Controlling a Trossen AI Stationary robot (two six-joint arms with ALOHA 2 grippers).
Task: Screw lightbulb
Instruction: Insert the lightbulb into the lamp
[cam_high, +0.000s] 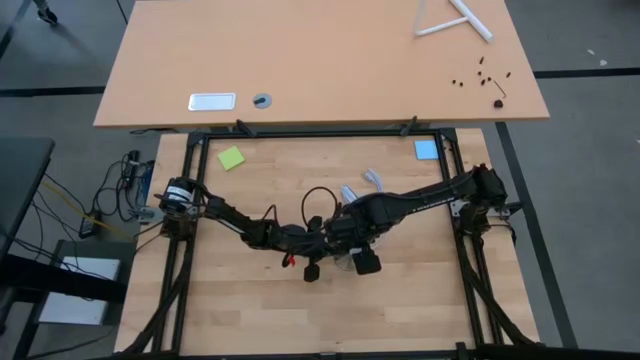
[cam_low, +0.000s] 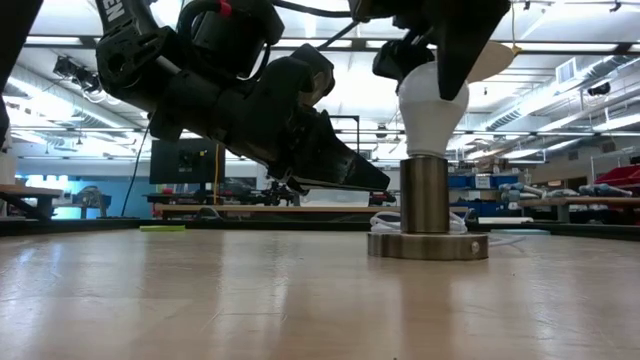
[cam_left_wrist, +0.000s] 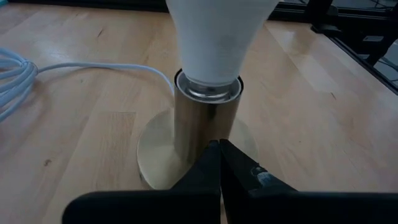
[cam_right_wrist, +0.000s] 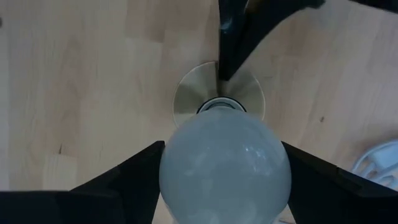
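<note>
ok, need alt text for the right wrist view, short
Looking straight down on a white lightbulb standing in a metal socket on a wooden table, with the right gripper closed on the bulb, one dark finger on each side. The left gripper's shut tip reaches over the socket's round base from the far side.

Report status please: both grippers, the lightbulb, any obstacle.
Right gripper fingers around lightbulb, seated in socket. Left gripper shut, beside socket. Nothing in the way.

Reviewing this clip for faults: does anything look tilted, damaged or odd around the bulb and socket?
Nothing stands out. The lightbulb sits upright in the socket, right gripper around it, left gripper shut beside the socket.
</note>
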